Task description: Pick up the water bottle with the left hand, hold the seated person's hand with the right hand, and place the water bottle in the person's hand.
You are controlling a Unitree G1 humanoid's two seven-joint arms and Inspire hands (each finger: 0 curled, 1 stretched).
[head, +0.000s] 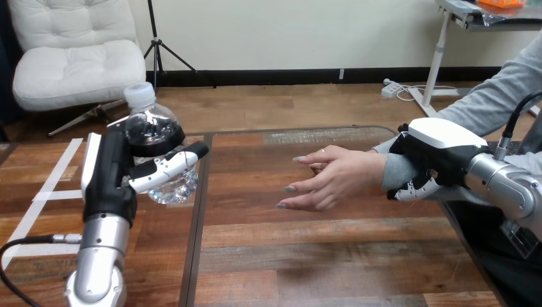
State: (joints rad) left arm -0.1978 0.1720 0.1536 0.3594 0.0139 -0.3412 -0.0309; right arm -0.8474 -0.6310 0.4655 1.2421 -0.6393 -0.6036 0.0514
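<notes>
Clear plastic, white cap [139,94]: water bottle [153,131]. Held upright, clear of the table [319,256], above its left part. Carrier: left hand [118,179], fingers and thumb wrapped round the middle of the bottle, with the cap and shoulder free above the grip. Judged reason: a mid-body grasp leaves the cap and base exposed for a receiving palm to close on.

Item two: the person's hand [332,179]. Location: over the table's right half, reaching in from the right edge, raised off the surface. Fingers spread and loosely extended toward the bottle, palm apparently turned partly down (the exact tilt is hard to read). Holds nothing.

Item three: right hand [434,157]. Location: at the table's right edge, on the person's grey-sleeved wrist [396,173]. White back shell lies over the top of the wrist, fingers curled under it, so the clasp is round the wrist rather than the palm. Judged reason: it steadies and positions the receiving hand while keeping the palm unobstructed.

Relation: bottle and person's hand well apart, bare table between them. Status, as a judgement: pick-up done, hold established, delivery not yet made. The next move calls for carrying the bottle rightward and setting it into the spread fingers without tipping.
</notes>
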